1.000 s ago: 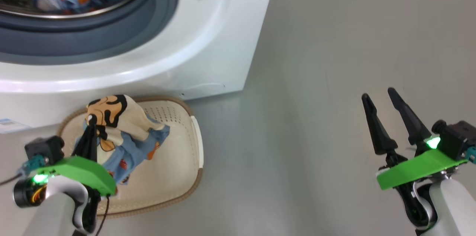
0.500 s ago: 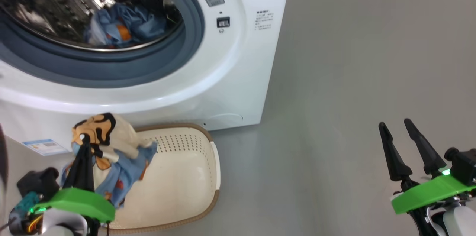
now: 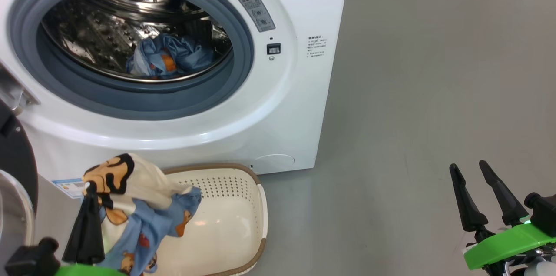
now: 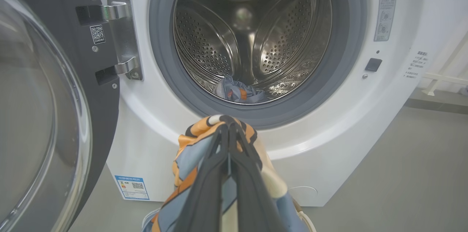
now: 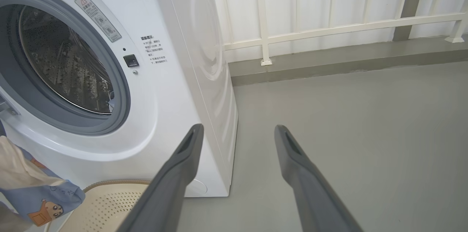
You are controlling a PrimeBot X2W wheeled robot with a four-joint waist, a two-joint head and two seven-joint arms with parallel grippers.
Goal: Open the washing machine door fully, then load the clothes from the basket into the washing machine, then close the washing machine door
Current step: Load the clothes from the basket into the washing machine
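Observation:
The white washing machine [image 3: 299, 106] has its round opening uncovered, and a blue garment [image 3: 169, 56] lies in the steel drum [image 4: 252, 38]. Its door [image 4: 40, 107], black-rimmed with a glass bowl, is swung wide to the left. My left gripper [image 3: 90, 188] is shut on a cream and light blue garment [image 3: 139, 211] with orange and black figures, held above the cream basket [image 3: 230, 224] on the floor in front of the machine. In the left wrist view the left gripper [image 4: 227, 124] points at the lower gasket. My right gripper [image 3: 468, 166] hangs open over bare floor at the right.
Grey floor [image 3: 425, 93] stretches to the right of the machine. A white railing [image 5: 329, 27] and a low kerb run along the wall behind it. A blue label sticker [image 4: 132, 187] sits low on the machine's front.
The head camera has tilted up, bringing the whole drum opening into view. My left gripper has kept hold of the garment above the basket; the right gripper stays open.

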